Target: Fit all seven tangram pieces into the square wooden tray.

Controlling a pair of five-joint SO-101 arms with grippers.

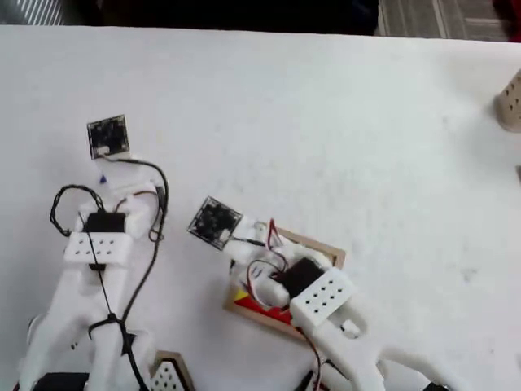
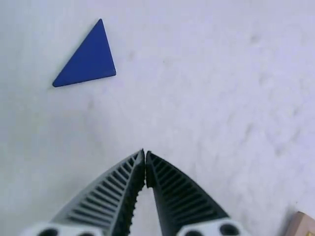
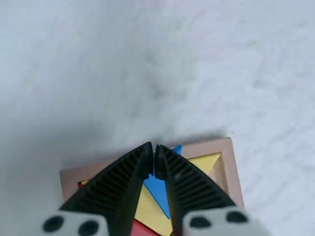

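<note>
At the left gripper (image 2: 145, 153): pinched closed, nothing inside. Hangs over the white table (image 2: 231, 73), well apart from the wooden tray (image 3: 232, 167). Flat on the table, also well apart from the tray: a blue triangle (image 2: 87, 58), not yet put in.

At the right gripper (image 3: 153, 146): pinched closed too, nothing held. Hangs right above the tray, tips close to one rim.

Could go wrong from here: a thin, flat triangle is hard to pinch, so might slip out and fall short of the tray. Might also bump the right gripper, parked above the tray, when coming in with the triangle. Might push the pieces in the tray out of place, leaving no room for the blue one.

Inside the tray: a yellow piece (image 3: 205, 162) by the rim, a light blue piece (image 3: 157, 191) beside it, and a bit of a red piece (image 3: 142, 229). Much of the tray hidden under the right gripper, so cannot tell how many pieces in all, or where the gap is.
</note>
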